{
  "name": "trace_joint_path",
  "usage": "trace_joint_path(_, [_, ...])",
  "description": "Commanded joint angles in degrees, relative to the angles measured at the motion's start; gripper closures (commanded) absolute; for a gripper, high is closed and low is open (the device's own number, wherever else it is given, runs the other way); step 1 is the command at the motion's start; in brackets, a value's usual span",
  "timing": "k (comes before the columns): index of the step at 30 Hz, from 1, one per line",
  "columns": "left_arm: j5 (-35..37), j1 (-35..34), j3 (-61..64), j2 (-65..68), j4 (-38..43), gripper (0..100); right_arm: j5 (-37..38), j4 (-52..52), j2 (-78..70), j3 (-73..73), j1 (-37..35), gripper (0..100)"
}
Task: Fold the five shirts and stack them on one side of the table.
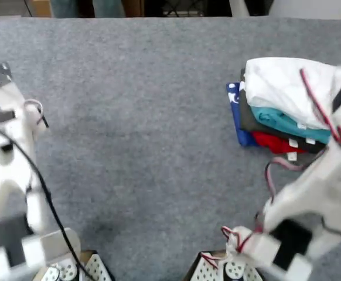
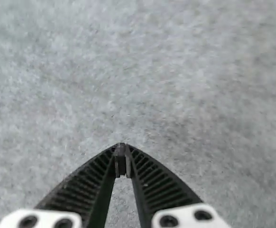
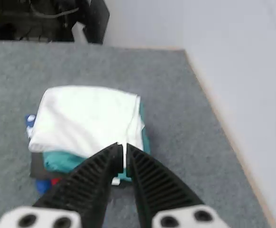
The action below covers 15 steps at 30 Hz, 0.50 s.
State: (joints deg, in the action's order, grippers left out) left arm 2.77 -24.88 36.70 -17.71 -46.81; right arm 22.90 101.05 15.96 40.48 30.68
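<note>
At the far right of the table [image 1: 129, 117] sits a stack [image 1: 276, 117] of folded shirts, and I count five layers in it. A white shirt [image 1: 282, 82] is on top, with a teal shirt [image 1: 285, 123] under it. Below come a dark grey shirt [image 1: 248, 120], a red shirt [image 1: 274, 142] and, at the bottom, a blue shirt [image 1: 236, 114] whose edge sticks out on the left side. With all five in the pile, I judge the folding and stacking done. At most the pile could be squared, since its layers are stepped rather than flush.

The left gripper [image 2: 121, 159] has its jaws closed together on nothing, low over bare cloth at the left of the table. The right gripper [image 3: 121, 154] is likewise closed and empty, held above the near side of the stack and, as far as I can see, not touching it.

Grey cloth runs bare across the middle and left of the table, giving ample room to move. The stack lies near the table's right edge [image 3: 218, 121], with a strip of cloth between them. The right arm [image 1: 328, 175] overlaps the stack's right end in the high view, and its red wire [image 1: 314, 99] crosses above the white shirt. A retreat would best lift clear first, or it could drag the top layer.
</note>
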Motion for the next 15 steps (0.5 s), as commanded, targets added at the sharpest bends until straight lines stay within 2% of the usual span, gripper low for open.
trace_joint_path(1, [-3.3, 2.3, 15.7, -17.0, 9.7, 97, 1.2, -1.6, 13.5, -24.9, -2.8, 98.1])
trace_joint_path(5, [-3.6, 3.9, 29.9, -29.5, 16.6, 97, 1.2, -9.6, 27.9, -49.6, -7.2, 98.3])
trace_joint_path(10, [-3.7, 7.7, 45.2, -43.4, 21.5, 97, 1.1, -20.5, 49.7, -83.1, -17.2, 98.3])
trace_joint_path(13, [-4.8, 10.3, 52.9, -51.5, 19.9, 97, 0.6, -27.1, 61.9, -103.7, -22.5, 98.3])
trace_joint_path(15, [-7.6, 11.5, 58.0, -56.9, 16.6, 97, -2.5, -30.2, 68.7, -114.2, -26.0, 98.3])
